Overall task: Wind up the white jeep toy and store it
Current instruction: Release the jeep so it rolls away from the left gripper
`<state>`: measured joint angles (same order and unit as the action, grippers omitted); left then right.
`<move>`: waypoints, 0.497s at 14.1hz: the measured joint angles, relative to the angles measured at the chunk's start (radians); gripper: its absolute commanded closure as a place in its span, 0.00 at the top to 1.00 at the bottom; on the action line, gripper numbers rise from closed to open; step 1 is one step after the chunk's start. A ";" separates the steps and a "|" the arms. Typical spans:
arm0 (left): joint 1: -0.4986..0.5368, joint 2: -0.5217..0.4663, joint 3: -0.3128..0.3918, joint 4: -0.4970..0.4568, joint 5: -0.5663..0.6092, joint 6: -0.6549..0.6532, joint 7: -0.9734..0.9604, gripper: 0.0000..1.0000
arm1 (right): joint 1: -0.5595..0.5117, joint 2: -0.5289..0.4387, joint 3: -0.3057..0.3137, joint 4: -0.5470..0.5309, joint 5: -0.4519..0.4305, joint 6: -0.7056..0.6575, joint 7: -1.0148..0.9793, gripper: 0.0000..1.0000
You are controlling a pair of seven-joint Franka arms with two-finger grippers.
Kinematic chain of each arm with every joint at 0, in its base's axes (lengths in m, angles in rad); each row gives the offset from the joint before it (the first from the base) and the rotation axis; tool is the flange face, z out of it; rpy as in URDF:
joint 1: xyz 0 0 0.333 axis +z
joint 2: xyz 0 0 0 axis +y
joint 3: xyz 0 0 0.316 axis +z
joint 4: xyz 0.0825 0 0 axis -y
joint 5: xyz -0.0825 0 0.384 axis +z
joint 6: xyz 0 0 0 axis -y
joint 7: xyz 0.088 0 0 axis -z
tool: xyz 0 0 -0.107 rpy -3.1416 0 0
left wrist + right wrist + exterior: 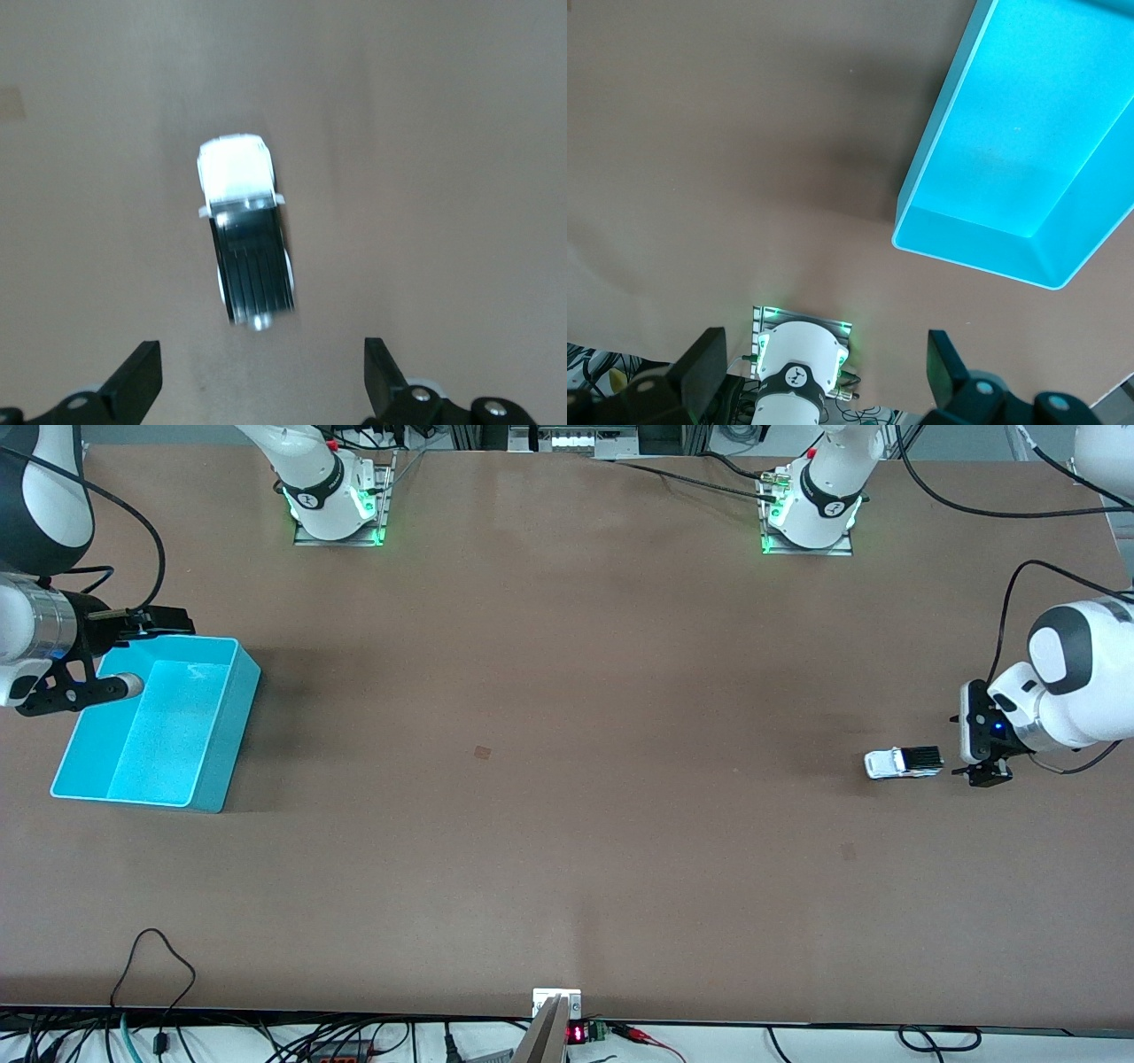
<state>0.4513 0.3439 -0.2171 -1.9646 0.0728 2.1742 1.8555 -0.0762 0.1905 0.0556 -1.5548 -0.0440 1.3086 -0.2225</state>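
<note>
The white jeep toy point(904, 762) stands on the brown table near the left arm's end, with its black rear panel toward my left gripper point(979, 748). That gripper is open and empty, raised beside the jeep and not touching it. In the left wrist view the jeep point(244, 239) lies just ahead of the open left gripper point(261, 372). My right gripper point(146, 653) is open and empty over the cyan bin's point(221, 717) corner at the right arm's end. In the right wrist view the bin point(983, 243) is empty, and the right gripper point(824, 367) is open.
The two arm bases point(337, 505) point(811, 514) stand on the table's edge farthest from the front camera. The right arm's base also shows in the right wrist view point(799, 372). Cables point(159, 957) hang along the nearest edge. Bare table lies between jeep and bin.
</note>
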 measured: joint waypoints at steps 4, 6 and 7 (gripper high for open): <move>-0.001 -0.031 -0.056 -0.001 0.000 -0.016 0.000 1.00 | 0.000 0.000 0.000 0.000 0.000 0.000 0.000 1.00; -0.015 -0.050 -0.078 -0.001 0.000 -0.016 0.000 1.00 | 0.000 0.000 0.000 0.000 0.000 0.000 0.000 1.00; -0.031 -0.060 -0.084 -0.001 0.000 -0.016 0.000 1.00 | 0.000 0.000 0.000 0.000 0.000 0.000 0.000 1.00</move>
<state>0.4205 0.2836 -0.3014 -1.9653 0.0728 2.1577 1.8557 -0.0762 0.1905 0.0556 -1.5547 -0.0440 1.3086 -0.2225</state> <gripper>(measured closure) 0.000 0.000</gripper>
